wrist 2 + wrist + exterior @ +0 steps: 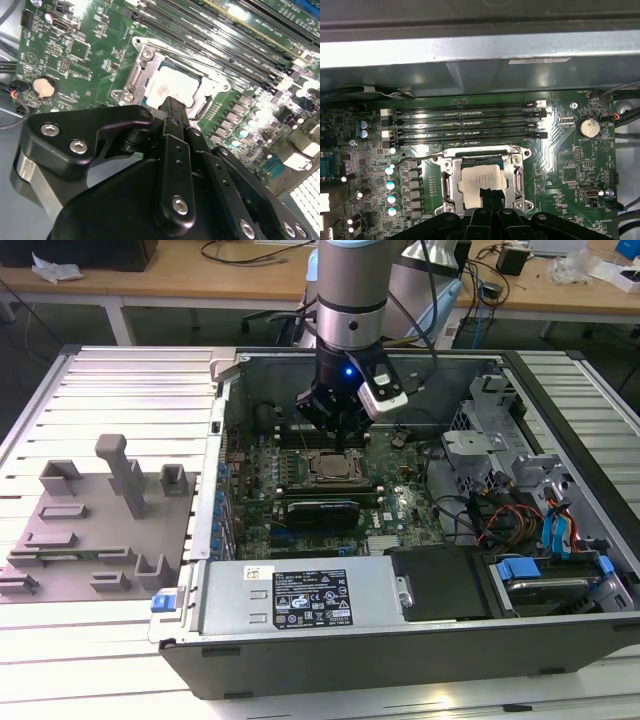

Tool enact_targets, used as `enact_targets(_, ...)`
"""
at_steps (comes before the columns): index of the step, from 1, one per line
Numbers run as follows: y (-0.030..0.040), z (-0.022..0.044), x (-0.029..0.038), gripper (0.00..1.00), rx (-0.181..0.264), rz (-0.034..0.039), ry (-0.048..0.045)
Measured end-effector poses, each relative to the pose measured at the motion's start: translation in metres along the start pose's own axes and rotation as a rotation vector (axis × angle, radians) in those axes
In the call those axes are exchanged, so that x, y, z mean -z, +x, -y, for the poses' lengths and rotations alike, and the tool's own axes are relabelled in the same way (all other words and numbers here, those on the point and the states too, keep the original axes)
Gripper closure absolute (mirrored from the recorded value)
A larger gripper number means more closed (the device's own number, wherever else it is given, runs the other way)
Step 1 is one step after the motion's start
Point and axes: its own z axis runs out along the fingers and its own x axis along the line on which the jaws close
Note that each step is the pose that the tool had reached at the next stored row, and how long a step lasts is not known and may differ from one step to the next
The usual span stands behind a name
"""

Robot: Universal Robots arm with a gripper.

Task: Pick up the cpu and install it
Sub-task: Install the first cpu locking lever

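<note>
The cpu is a pale silvery square lying flat in its metal socket frame on the green motherboard inside the open computer case. My gripper hangs straight above it, just over the socket. In both wrist views the black fingers are pressed together into one narrow bar. Their tip sits over one edge of the cpu, with nothing between the fingers. In the second wrist view the gripper covers that same edge of the cpu. I cannot tell whether the tip touches the lid.
Grey plastic fixture blocks stand on the ribbed table at the exterior view's left. A black graphics card lies beside the socket. Memory slots run along its other side. The case walls, a power supply and a cabled drive cage hem in the board.
</note>
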Motion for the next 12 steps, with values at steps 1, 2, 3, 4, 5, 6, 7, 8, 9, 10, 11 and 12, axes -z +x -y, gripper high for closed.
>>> enact_targets(1,0.0048,0.0002,0.0001,0.89,0.0,0.0002,-0.0002)
enact_targets(2,0.0106,0.0006,0.0003,0.89,0.0,0.0001,-0.0001)
enact_targets(3,0.0143,0.0008,0.0004,0.89,0.0,0.0002,-0.0001)
enact_targets(4,0.0215,0.0012,0.0007,0.89,0.0,0.0001,-0.0001)
enact_targets(5,0.0349,0.002,0.0011,0.89,0.0,0.0001,-0.0001)
enact_targets(6,0.0422,0.0025,0.0013,0.89,0.0,0.0001,-0.0001)
enact_targets(7,0.0461,0.0027,0.0014,0.89,0.0,0.0002,-0.0002)
enact_targets(8,0.0488,0.0029,0.0016,0.89,0.0,0.0002,-0.0001)
enact_targets(9,0.052,0.003,0.0017,0.89,0.0,0.0002,-0.0001)
enact_targets(10,0.0527,0.003,0.0016,0.89,0.0,0.0002,-0.0002)
enact_targets(11,0.053,0.003,0.0017,0.89,0.0,0.0001,-0.0002)
enact_targets(12,0.053,0.0031,0.0017,0.89,0.0,0.0001,-0.0001)
